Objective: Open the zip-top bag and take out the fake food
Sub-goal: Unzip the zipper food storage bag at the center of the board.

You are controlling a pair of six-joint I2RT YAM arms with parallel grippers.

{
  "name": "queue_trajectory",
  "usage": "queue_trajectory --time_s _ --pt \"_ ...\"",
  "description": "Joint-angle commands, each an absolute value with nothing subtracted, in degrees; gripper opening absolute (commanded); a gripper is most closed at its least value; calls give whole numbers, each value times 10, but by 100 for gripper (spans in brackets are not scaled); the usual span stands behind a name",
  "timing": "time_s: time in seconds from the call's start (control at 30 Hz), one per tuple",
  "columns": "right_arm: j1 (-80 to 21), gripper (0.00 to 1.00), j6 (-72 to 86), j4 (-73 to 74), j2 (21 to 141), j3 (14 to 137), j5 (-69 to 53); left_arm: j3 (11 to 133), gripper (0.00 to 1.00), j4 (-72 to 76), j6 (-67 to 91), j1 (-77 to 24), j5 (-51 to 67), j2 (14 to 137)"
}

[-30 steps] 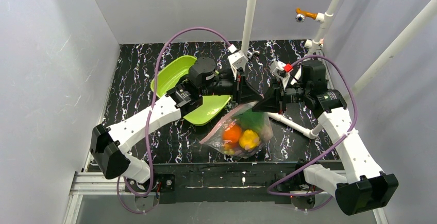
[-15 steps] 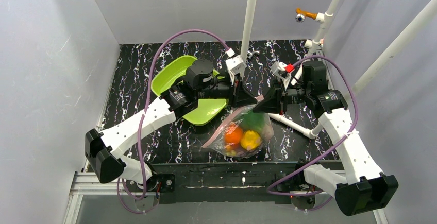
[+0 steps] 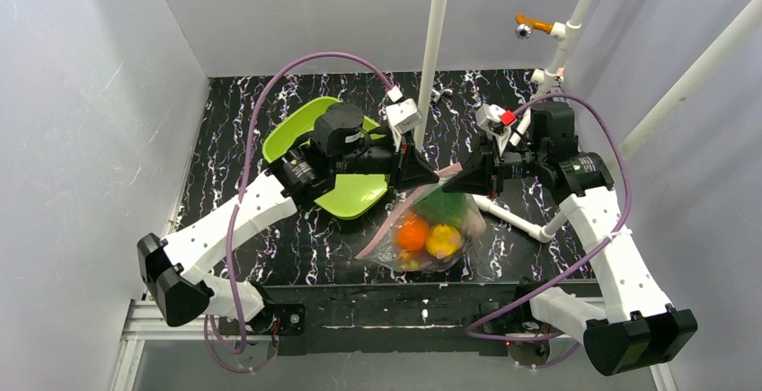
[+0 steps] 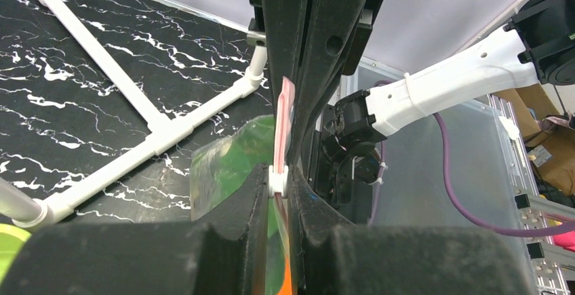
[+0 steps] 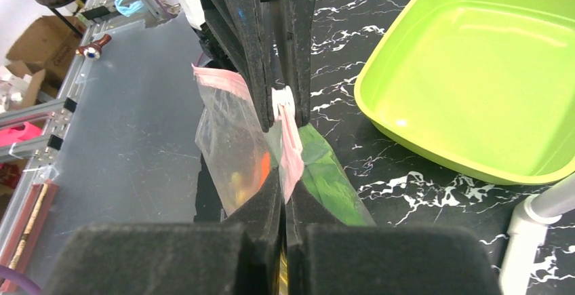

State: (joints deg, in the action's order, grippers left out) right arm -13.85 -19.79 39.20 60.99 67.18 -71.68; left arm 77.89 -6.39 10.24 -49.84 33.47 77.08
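Zip-top bag (image 3: 429, 229) held up near the table's (image 3: 234, 139) front edge, left gripper (image 3: 431, 177) and right gripper (image 3: 452, 182) both clamped on its pink zip strip (image 5: 288, 129), orange (image 3: 412, 234), lemon (image 3: 441, 241) and leafy green (image 3: 440, 207) inside, lime-green tray (image 3: 301, 135) just beside.

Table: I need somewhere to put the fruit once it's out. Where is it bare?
The table is bare between the left wall and the green tray; the tray is empty too. Another patch lies between tray and near edge. Crowded mid-table around the bag and white pipes.
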Motion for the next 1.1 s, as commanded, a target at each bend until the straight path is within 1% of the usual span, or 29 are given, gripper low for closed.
queue_trajectory --time_s 0.0,0.07,0.37,1.07 --pt "-127 1 -234 409 602 714 -708 780 0 -132 83 -479 339 719" --pt "-127 1 -240 410 596 708 -702 753 0 -125 91 -474 339 702" --pt "-127 1 -238 405 593 699 -701 710 0 -103 107 -473 336 670" --pt "-123 1 -251 409 584 683 -709 672 0 -131 82 -473 312 623"
